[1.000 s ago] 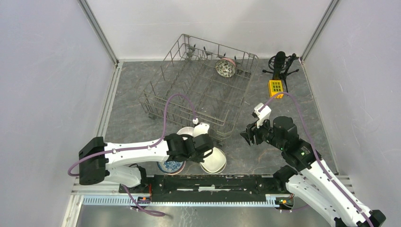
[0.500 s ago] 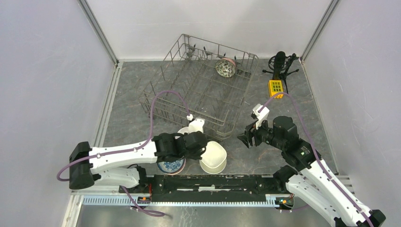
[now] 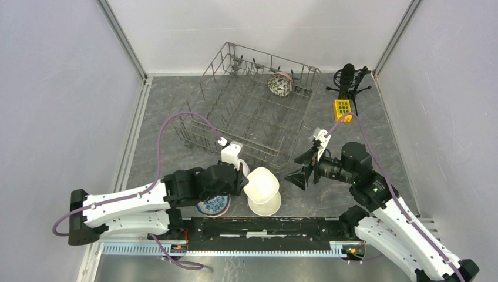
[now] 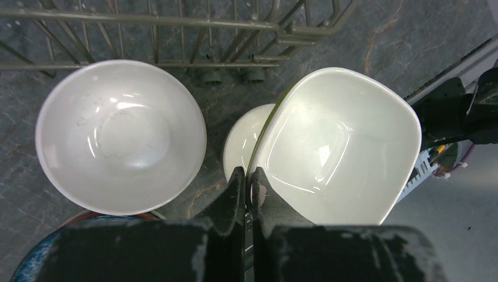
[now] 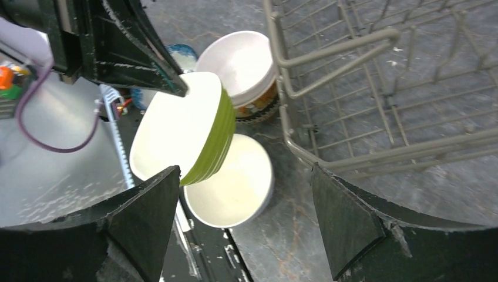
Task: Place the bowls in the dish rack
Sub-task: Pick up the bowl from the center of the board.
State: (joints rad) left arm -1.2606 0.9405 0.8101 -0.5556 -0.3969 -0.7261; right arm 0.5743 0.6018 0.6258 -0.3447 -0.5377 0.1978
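My left gripper is shut on the rim of a lime green bowl with a white inside. It holds the bowl tilted above a plain white bowl on the table. In the left wrist view my gripper pinches the green bowl. My right gripper is open, just right of the green bowl. Its jaws stand wide apart in the right wrist view. The grey wire dish rack holds one speckled bowl.
Another white bowl sits by the rack's near edge, and a blue-and-white bowl lies under my left wrist. A black tripod and a yellow keypad stand right of the rack. A black rail runs along the near edge.
My left gripper has lifted the green bowl off the white bowl and tilted it. My right gripper has moved left toward the bowl and risen.
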